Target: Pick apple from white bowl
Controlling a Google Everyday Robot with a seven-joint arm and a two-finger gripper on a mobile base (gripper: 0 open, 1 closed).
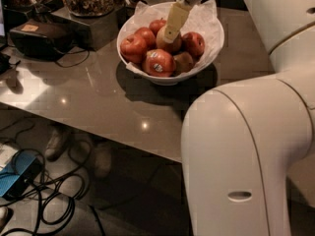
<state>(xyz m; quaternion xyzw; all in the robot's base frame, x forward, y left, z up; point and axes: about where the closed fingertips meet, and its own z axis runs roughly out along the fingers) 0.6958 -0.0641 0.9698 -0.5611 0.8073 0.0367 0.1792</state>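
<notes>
The white bowl (209, 50) stands on the grey table, lined with crinkled white paper and holding several apples. The apple (176, 45), large and paler than the others, lies in the middle of the pile, partly hidden. My gripper (169, 36) reaches down from the top of the view, its tan tip right on top of this apple. A deep red apple with a white sticker (158, 63) lies at the bowl's front. A smaller dull yellowish apple (184, 61) lies to its right.
Black trays with jars of snacks (88, 1) stand at the back left, a black box (39, 36) beside them. My white arm shell (246, 156) fills the right foreground. Cables and a blue device (15, 178) lie on the floor under the table edge.
</notes>
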